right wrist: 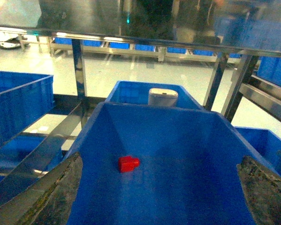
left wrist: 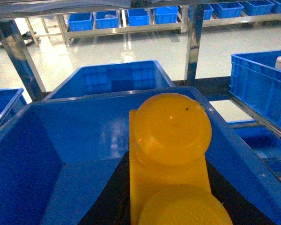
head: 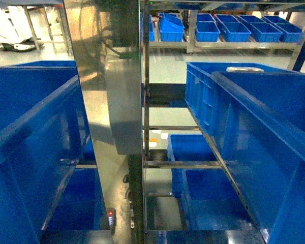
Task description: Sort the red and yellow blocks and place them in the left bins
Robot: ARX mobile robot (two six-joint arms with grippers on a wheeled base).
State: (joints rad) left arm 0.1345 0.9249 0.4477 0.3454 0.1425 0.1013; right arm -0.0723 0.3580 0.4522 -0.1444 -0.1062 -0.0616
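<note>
The left wrist view shows the orange-yellow block (left wrist: 171,140), two round studs facing the camera. My left gripper (left wrist: 168,208) is shut on it, dark jaws showing on either side. It hangs over a blue bin (left wrist: 61,140). The small red block (right wrist: 128,163) lies on its side on the floor of another blue bin (right wrist: 196,126), left of centre. My right gripper (right wrist: 159,197) is open above that bin, its worn fingers (right wrist: 51,197) set wide apart, the red block ahead of them. Neither gripper appears in the head view.
A shiny metal post (head: 112,76) and rack rails stand between the big left bin (head: 35,127) and right bin (head: 264,117). More blue bins sit lower (head: 203,198) and on far shelves. A white object (right wrist: 163,96) lies in the bin behind the red block's.
</note>
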